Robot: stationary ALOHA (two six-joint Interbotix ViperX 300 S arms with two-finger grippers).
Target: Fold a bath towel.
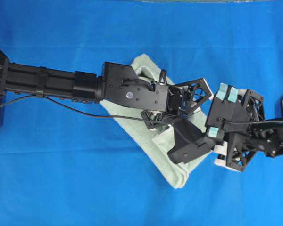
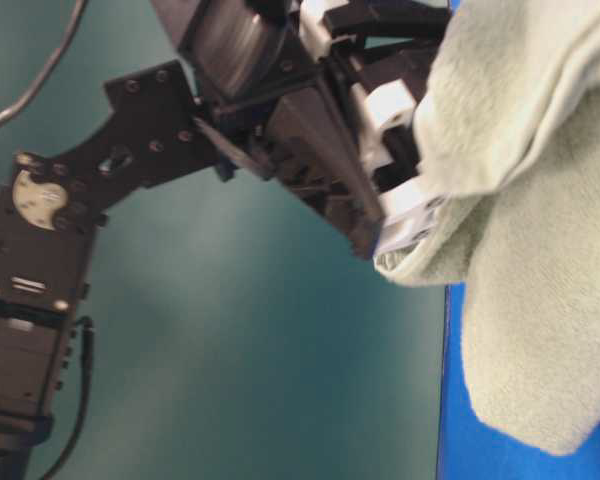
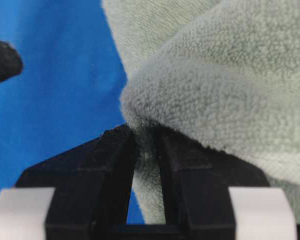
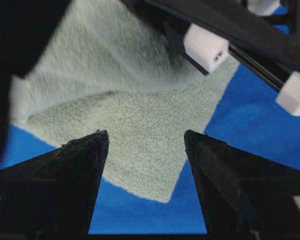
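Towel first: the bath towel is pale sage green with a fuzzy looped pile, and it lies as a folded band running diagonally over the blue cloth near the middle of the overhead view, from upper left down to a rounded corner at lower right; a good part of its middle is hidden under the left arm. The left gripper has its jaws nearly closed and a thick rounded fold of the towel is pinched between them; in the table-level view this part of the towel is lifted off the surface and hangs down from the fingers, with a soft drooping lower edge. The right gripper stands wide open and holds nothing; below it, in its wrist view, one flat pointed corner of the towel lies on the blue cloth. The two grippers are close together, just right of the middle; the blue cloth is bare along the top, the bottom and the whole left part under the left arm.
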